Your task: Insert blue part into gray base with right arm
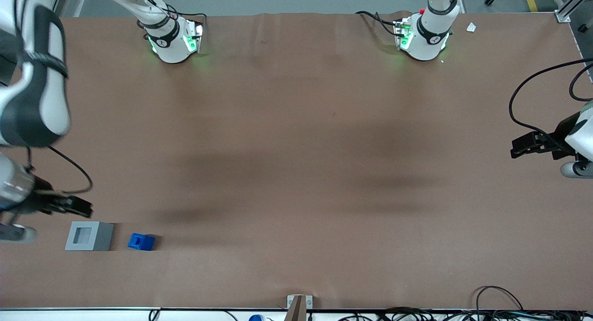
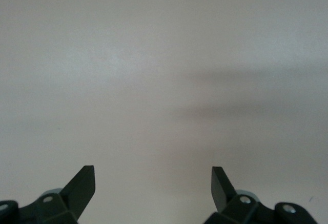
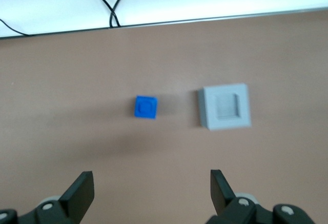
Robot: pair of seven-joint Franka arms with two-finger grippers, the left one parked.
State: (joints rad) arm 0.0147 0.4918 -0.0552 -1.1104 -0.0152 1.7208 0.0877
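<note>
Nearest the front camera sit my two task pieces, low on the brown surface (image 1: 296, 173) toward my working end: the blue part (image 1: 141, 242) and the gray base (image 1: 89, 236), side by side and close but clearly apart, with bare surface between them. Taking the base as the dial's centre in the front view, the blue part lies at about three o'clock and my gripper (image 1: 76, 206) hovers at roughly eleven o'clock, just above and beside the base, touching nothing. My gripper is released: in the wrist view my two fingertips (image 3: 82, 185) stand wide apart with nothing between them. I judge the blue part (image 3: 146, 106) to be light, rigid plastic, smooth enough to slip a little, not fragile; it looks nearly cubic, so it has no real long axis, and it rests flat with a faint round mark on its top face pointing up. I would take it across two opposite vertical side faces, low enough to stay square, and keep it upright. The gray base (image 3: 225, 106) also sits flat, its square socket opening straight up, and it seems heavier and stable, though it could slide if nudged. Its edges run nearly parallel to the blue part's, so I expect little twisting before lowering one into the other. Neither piece has been grasped yet.
</note>
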